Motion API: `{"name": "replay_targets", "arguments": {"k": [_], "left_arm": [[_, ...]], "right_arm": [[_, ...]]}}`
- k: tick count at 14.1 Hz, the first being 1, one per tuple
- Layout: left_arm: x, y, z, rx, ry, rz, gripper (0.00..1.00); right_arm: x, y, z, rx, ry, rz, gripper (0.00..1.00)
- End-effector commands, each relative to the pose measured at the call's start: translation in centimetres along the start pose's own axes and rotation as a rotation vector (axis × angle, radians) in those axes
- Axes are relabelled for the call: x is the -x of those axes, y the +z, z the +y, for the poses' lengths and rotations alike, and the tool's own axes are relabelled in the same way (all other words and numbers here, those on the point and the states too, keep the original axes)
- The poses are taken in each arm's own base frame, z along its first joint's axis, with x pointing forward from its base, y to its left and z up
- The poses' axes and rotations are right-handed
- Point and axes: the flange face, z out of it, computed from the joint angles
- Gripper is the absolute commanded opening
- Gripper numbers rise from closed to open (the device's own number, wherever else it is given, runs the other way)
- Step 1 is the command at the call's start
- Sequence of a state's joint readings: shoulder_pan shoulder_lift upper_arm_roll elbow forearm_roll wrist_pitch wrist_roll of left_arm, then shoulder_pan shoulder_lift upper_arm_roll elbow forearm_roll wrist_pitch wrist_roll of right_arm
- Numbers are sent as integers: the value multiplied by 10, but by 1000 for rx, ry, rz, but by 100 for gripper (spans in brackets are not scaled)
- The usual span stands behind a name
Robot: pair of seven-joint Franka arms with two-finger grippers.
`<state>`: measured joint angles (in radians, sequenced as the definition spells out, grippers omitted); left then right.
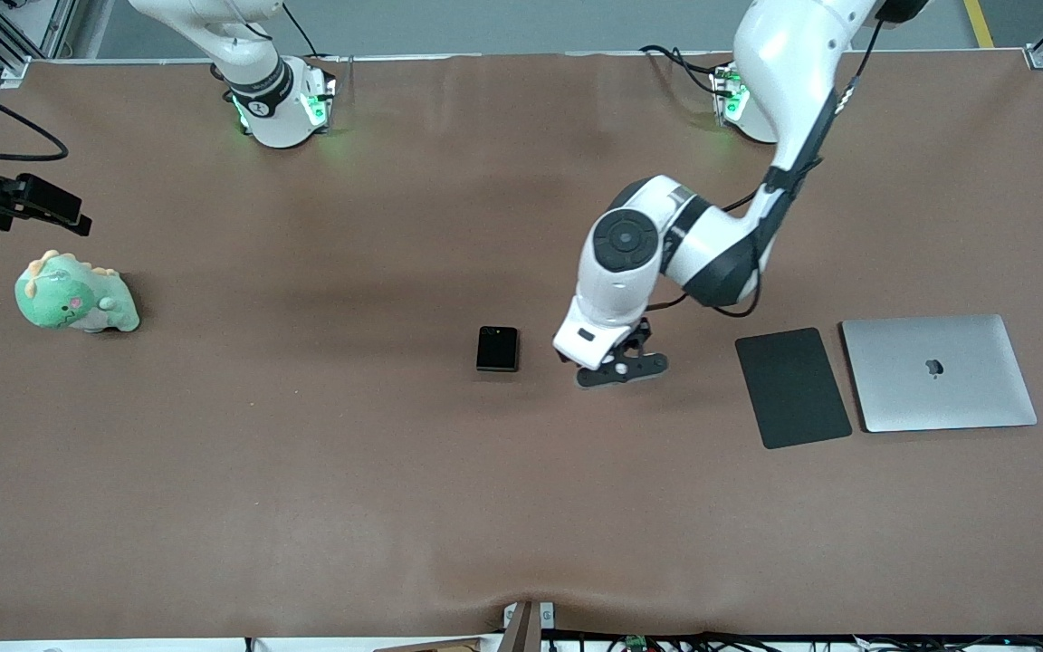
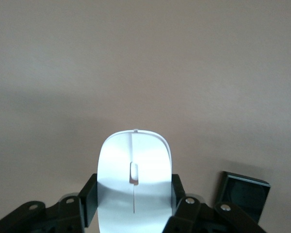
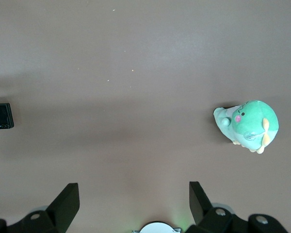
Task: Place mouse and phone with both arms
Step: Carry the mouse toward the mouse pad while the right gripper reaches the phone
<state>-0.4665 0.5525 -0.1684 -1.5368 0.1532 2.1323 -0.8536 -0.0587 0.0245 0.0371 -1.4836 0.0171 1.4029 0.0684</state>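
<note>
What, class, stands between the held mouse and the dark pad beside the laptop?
Nothing visible. The left gripper, shut on the mouse, hangs over bare table between the phone and the pad. The right gripper waits open, over its own end.

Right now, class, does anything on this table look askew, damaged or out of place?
One thing looks out of place: a green plush toy lies at the right arm's end, away from the desk gear. The mouse pad sits slightly askew beside the closed laptop. The phone lies flat. The left pincer grips the mouse; the right pincer waits open.
</note>
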Motion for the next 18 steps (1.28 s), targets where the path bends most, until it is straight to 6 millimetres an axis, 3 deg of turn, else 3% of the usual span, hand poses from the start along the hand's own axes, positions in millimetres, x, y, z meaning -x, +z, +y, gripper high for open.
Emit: {"name": "replay_targets", "arguments": {"k": [1, 3, 6, 7, 9, 11, 14, 18], "left_arm": [[-13, -19, -54, -14, 27, -5, 57], [-24, -26, -84, -21, 58, -6, 53], [-44, -27, -126, -33, 46, -11, 53], [-45, -27, -129, -32, 40, -12, 53], [-45, -23, -137, -41, 32, -24, 54], [-51, -10, -163, -60, 4, -50, 54], [-57, 0, -184, -68, -7, -68, 54], [-74, 17, -227, -74, -5, -88, 54]], "right_arm": [[-1, -2, -2, 2, -1, 3, 100], [-8, 10, -15, 0, -19, -19, 100], [-26, 39, -60, 10, -96, -45, 100], [-31, 48, -75, 12, -118, -42, 100], [-44, 75, -113, 18, -178, -49, 100], [-58, 110, -156, 24, -239, -51, 100], [-71, 166, -219, 39, -319, -46, 100], [-79, 204, -261, 23, -217, 0, 100]]}}
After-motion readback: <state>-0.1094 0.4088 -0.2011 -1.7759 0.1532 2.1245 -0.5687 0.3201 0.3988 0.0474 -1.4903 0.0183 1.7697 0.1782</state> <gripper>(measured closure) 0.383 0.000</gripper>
